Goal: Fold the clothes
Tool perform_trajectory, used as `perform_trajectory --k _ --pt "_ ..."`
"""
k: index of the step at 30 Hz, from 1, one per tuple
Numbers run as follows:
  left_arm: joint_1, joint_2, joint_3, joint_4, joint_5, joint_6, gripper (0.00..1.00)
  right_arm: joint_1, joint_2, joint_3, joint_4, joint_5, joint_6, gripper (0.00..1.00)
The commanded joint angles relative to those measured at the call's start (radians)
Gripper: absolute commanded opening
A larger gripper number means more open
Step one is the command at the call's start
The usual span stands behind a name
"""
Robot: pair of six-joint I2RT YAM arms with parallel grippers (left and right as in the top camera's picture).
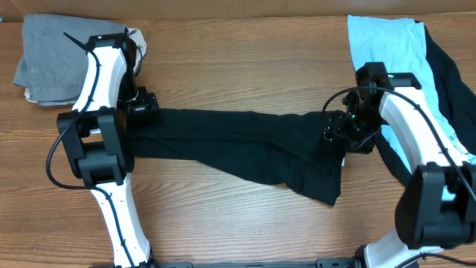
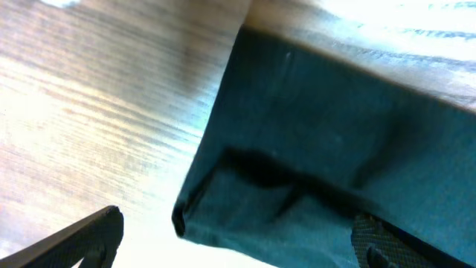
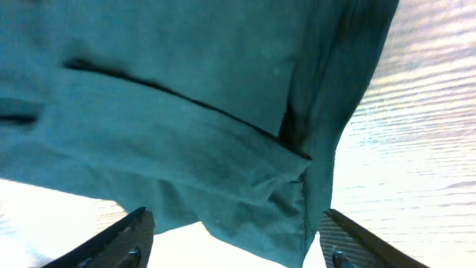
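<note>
Presently noted: black T-shirt [image 1: 238, 141] across tabletop [image 1: 245, 67], nine to three o'clock; left fingers [image 2: 82, 238] and right fingers [image 3: 119, 242] apart, clamping nothing. Risk of snagging cloth on withdrawal, dragging the fold open.

The left arm [image 1: 105, 71] and the right arm [image 1: 411, 123] share one build: slim white links joined by bulky black joint housings [image 1: 95, 149]. A thin black cable [image 1: 50, 158] loops out beside the left arm's housing and runs along its white link. Small green lights [image 1: 390, 76] glow on the right arm's black wrist. In the wrist views the fingers [image 2: 82, 240] are matte black, flat and tapered, with a finely textured surface.
</note>
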Motion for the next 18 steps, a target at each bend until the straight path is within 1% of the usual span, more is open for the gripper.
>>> perform_trajectory --k 1,3,7,9,12,14,15,16,18 --pt "0.007 -0.003 -0.008 0.045 0.041 0.108 1.0 -0.006 -0.082 0.043 0.007 0.006 -0.022 0.77" --pt "0.007 -0.003 -0.035 0.089 0.054 0.134 1.0 -0.006 -0.085 0.043 0.004 0.006 -0.025 0.77" --pt "0.007 -0.003 -0.101 0.138 0.08 0.178 0.94 -0.005 -0.085 0.043 -0.004 0.006 -0.025 0.76" --pt "0.007 -0.003 -0.141 0.163 0.092 0.192 0.89 -0.005 -0.085 0.043 -0.004 0.006 -0.024 0.75" --pt "0.009 -0.003 -0.198 0.194 0.092 0.195 0.78 -0.005 -0.085 0.043 -0.002 0.006 -0.024 0.73" --pt "0.011 -0.003 -0.232 0.208 0.092 0.195 0.68 -0.005 -0.085 0.043 -0.002 0.006 -0.024 0.72" --pt "0.013 -0.003 -0.243 0.214 0.092 0.195 0.6 -0.005 -0.085 0.043 -0.002 0.006 -0.024 0.72" --pt "0.016 -0.003 -0.256 0.219 0.092 0.195 0.51 -0.005 -0.085 0.043 -0.001 0.006 -0.024 0.71" --pt "0.019 -0.003 -0.265 0.219 0.092 0.194 0.25 -0.005 -0.085 0.043 0.0 0.006 -0.024 0.68"
